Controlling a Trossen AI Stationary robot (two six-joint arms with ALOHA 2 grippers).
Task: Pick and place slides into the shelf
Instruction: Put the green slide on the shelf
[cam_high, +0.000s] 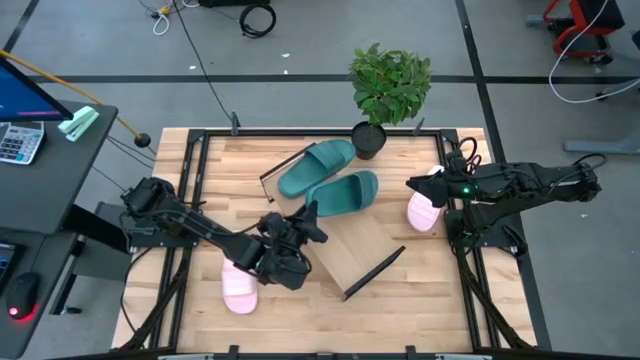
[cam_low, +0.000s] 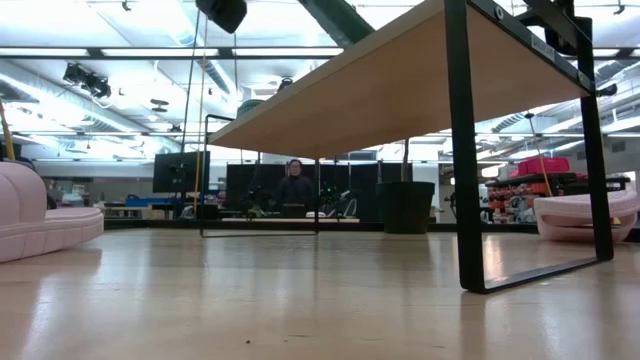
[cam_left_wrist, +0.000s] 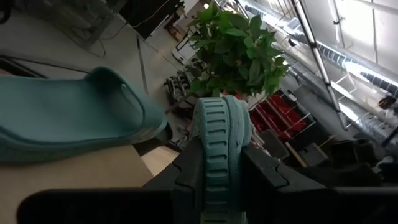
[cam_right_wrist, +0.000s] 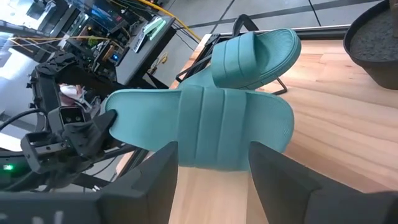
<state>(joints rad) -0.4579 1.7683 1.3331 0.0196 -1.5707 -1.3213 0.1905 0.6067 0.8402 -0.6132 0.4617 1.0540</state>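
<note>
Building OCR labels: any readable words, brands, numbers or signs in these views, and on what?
None readable.
Teal slides, pink slides: no brand or print shows.
Calculator keys: too small to read.
Blue monitor at the frame edge: no text can be made out.

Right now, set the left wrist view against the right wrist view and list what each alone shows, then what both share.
Only the left wrist view shows the plant's leaves and the left gripper shut on the heel edge of a teal slide.

Only the right wrist view shows the right gripper, open and empty, the left arm from across the table, and the pot's soil.

Both show the two teal slides, the second one lying on the shelf.
</note>
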